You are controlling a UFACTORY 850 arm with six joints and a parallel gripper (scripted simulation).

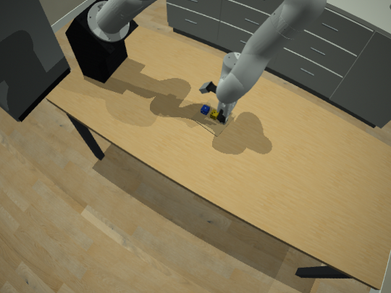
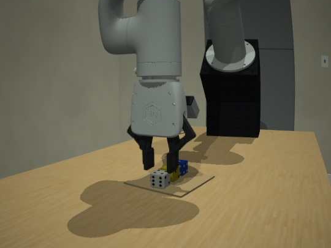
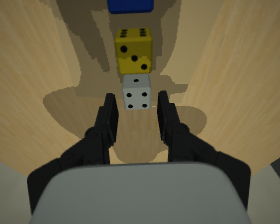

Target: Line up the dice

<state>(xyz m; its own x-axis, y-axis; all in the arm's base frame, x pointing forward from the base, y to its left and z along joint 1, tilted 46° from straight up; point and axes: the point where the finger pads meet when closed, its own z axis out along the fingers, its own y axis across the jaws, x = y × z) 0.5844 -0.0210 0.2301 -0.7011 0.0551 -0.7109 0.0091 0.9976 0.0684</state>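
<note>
Three dice stand in a row on the thin tan mat point(image 2: 171, 184). The white die point(image 2: 160, 179) is farthest from the base, the yellow die point(image 2: 175, 174) is in the middle and touches it or nearly so, and the blue die point(image 2: 182, 167) is nearest the base. In the wrist view the white die point(image 3: 136, 92) lies flat on the mat, with the yellow die point(image 3: 133, 50) and the blue die point(image 3: 130, 5) beyond it. My gripper point(image 2: 160, 164) is open and hangs just above the white die. Its fingers stand clear of the die on both sides.
The arm's black base block point(image 2: 233, 87) stands at the far end of the table. In the overhead view the yellow die point(image 1: 213, 114) and the blue die point(image 1: 205, 109) show beside the gripper point(image 1: 221, 117). Grey drawer cabinets point(image 1: 289, 35) line the wall beyond the table.
</note>
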